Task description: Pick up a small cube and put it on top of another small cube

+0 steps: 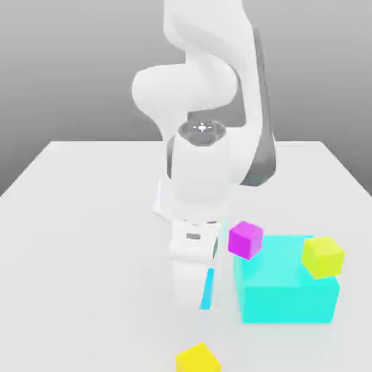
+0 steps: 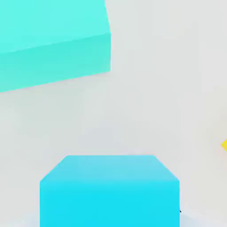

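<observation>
My gripper [image 1: 203, 298] points straight down at the table, just to the exterior view's left of a large turquoise block [image 1: 287, 287]. A small cyan cube [image 1: 209, 289] shows as a narrow strip beside the gripper's lower end. In the hand view the same cyan cube [image 2: 110, 191] sits very close under the hand, held above the white table. The gripper is shut on this small cube. A small magenta cube [image 1: 245, 240] lies at the turquoise block's upper left corner. One small yellow cube [image 1: 322, 256] sits at the block's upper right, and another small yellow cube [image 1: 197, 359] lies at the table's near edge.
The large turquoise block [image 2: 53, 40] stands close beside the held cube. A yellow corner [image 2: 224, 145] shows at the edge of the hand view. The white table [image 1: 80, 240] stretches wide to the exterior view's left.
</observation>
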Robot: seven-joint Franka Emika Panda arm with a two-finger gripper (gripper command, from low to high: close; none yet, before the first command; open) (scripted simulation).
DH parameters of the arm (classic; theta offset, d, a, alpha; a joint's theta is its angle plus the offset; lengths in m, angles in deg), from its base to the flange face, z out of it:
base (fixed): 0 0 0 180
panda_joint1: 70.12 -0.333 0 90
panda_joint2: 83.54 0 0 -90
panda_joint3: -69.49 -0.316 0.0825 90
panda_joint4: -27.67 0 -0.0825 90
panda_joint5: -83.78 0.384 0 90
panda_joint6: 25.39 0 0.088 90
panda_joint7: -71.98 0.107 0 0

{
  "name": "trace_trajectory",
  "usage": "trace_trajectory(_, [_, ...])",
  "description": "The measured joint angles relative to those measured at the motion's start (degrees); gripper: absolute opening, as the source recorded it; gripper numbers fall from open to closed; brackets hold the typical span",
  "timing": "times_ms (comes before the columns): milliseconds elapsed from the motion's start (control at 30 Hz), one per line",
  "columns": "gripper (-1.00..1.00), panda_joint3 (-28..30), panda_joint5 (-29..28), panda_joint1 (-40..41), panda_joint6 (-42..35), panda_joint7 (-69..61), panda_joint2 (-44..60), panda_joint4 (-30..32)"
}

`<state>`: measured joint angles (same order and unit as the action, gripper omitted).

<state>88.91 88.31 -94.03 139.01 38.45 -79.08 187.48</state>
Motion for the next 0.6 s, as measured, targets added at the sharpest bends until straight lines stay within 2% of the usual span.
trace_trajectory(100, [-1.00, 1.47, 0.00, 2.47, -1.81, 0.08, -1.65, 0.48])
trace_trajectory(200, [-1.00, -1.14, 4.11, -1.98, -7.69, -10.70, -3.65, -1.96])
trace_trajectory(300, [-1.00, -3.52, 4.56, -6.76, -14.26, -20.76, -6.62, -4.78])
trace_trajectory(500, [-1.00, -8.05, -1.22, -13.33, -25.75, -35.30, -13.90, -9.66])
trace_trajectory(600, [-1.00, -11.61, -5.32, -16.88, -26.65, -38.97, -15.31, -10.67])
